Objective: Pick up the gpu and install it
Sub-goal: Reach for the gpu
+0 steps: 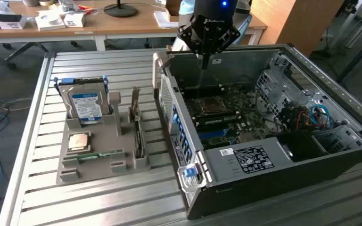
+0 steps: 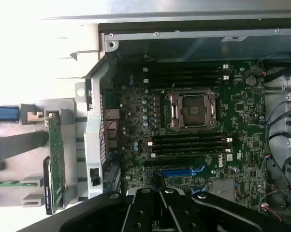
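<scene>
The gpu (image 1: 137, 134) stands on edge in a slot of the grey holder (image 1: 99, 167) on the table, to the exterior view's left of the open computer case (image 1: 256, 160). In the wrist view the gpu (image 2: 56, 162) is a thin green card beside the case wall. My gripper (image 1: 204, 65) hangs over the far side of the case, above the motherboard (image 1: 222, 113), well away from the gpu. Its black fingers (image 2: 144, 209) are pressed together, shut with nothing between them, over the board's blue slot (image 2: 181, 171).
In the holder there are also a hard drive with a blue-white label (image 1: 86, 104), a square chip (image 1: 79, 141) and a memory stick (image 1: 93, 155). The case holds cables (image 1: 310, 117) and a drive cage. Desks with clutter stand behind the slatted metal table (image 1: 105, 202).
</scene>
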`<action>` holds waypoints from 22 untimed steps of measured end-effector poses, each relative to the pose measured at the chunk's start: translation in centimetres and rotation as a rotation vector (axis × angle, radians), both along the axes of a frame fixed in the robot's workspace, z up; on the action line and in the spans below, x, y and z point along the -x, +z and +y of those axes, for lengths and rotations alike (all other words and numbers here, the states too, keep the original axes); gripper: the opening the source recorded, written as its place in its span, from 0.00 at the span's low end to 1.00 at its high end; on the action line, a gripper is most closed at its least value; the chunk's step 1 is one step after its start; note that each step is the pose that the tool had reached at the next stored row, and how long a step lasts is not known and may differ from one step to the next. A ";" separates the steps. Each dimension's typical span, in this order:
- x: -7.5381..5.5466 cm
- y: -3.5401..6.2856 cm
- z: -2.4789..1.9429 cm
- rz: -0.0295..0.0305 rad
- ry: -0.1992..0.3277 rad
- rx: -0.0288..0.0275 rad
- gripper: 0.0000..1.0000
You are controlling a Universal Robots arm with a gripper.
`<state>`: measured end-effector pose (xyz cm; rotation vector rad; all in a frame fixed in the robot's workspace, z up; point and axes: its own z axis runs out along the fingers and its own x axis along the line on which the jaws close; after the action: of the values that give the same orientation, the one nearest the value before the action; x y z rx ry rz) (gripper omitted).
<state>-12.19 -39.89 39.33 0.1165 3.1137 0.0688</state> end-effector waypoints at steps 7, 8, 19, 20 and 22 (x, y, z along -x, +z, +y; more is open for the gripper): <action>0.0 0.00 0.00 0.0000 0.000 0.0000 0.11; 0.0 0.00 0.00 0.0000 0.000 0.0000 0.11; 0.9 0.00 0.00 0.0000 0.000 0.0000 0.11; 1.0 0.00 0.00 -0.0001 0.000 0.0000 0.11; 1.3 0.00 0.00 0.0000 0.000 0.0000 0.11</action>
<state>-13.44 -39.89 39.33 0.1167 3.1137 0.0688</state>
